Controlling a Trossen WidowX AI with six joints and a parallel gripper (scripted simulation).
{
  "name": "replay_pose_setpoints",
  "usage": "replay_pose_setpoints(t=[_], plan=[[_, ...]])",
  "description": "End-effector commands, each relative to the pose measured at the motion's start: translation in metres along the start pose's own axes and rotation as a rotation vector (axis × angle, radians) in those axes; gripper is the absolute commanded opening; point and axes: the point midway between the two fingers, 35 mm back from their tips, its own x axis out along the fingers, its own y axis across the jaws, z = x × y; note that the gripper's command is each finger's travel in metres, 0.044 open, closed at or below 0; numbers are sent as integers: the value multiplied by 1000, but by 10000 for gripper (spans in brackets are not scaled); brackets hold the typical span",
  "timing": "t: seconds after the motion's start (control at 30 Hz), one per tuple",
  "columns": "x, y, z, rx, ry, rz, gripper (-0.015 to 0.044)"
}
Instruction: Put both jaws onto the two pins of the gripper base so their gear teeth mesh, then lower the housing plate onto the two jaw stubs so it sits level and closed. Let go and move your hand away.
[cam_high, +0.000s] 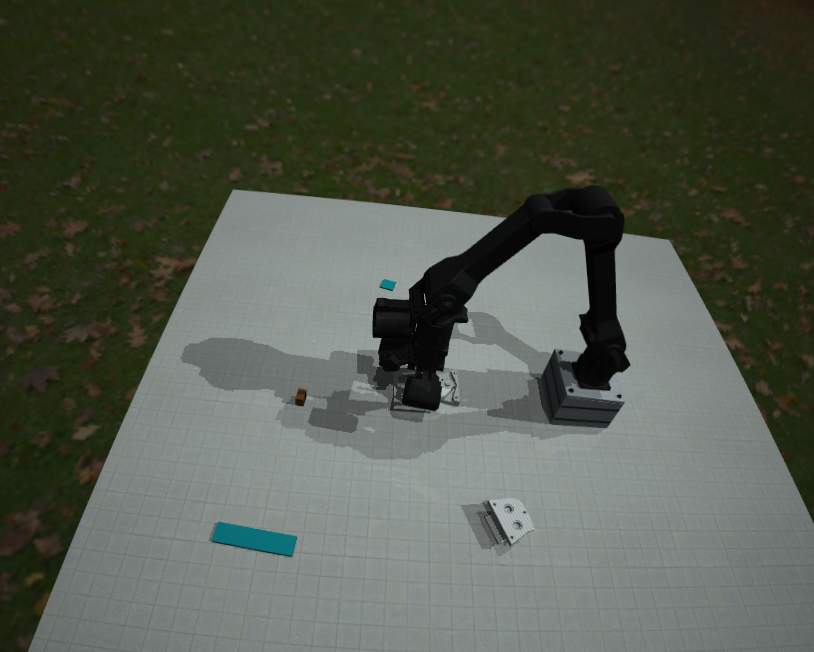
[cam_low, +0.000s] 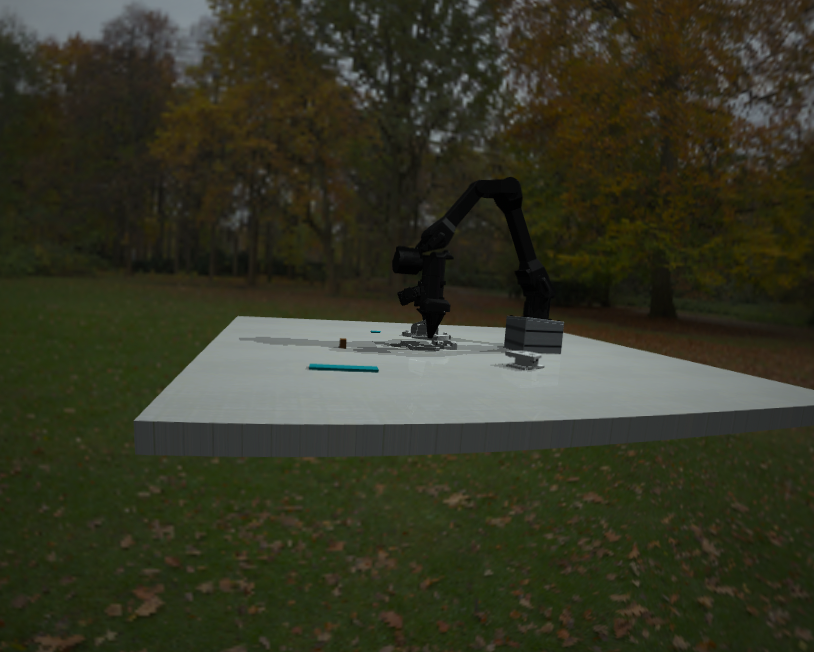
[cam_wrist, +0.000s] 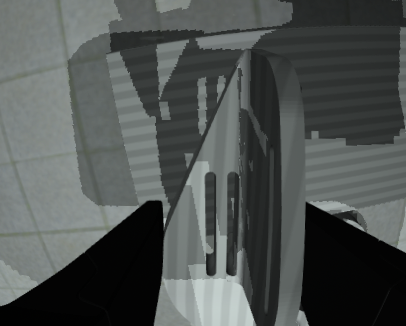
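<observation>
My gripper is shut on a pale grey jaw, with a slotted triangular side and a curved edge. It is low over the pale parts near the table's middle. Below the jaw is a wide ribbed surface, partly in shadow. The gripper base appears to be the pale assembly under my hand, mostly hidden. Its pins, its gear teeth and the other jaw cannot be made out. The white housing plate, with two round holes, sits tilted, well apart from the assembly.
A small brown block is left of the gripper. A long teal strip lies at the front left, and a small teal piece behind. The arm's mounting block stands right.
</observation>
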Motion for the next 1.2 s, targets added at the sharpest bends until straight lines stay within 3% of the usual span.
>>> replay_pose_setpoints(t=[0.0,1.17], plan=[[3,0,-1,-8,3,-1,134],[11,0,-1,-6,3,-1,134]])
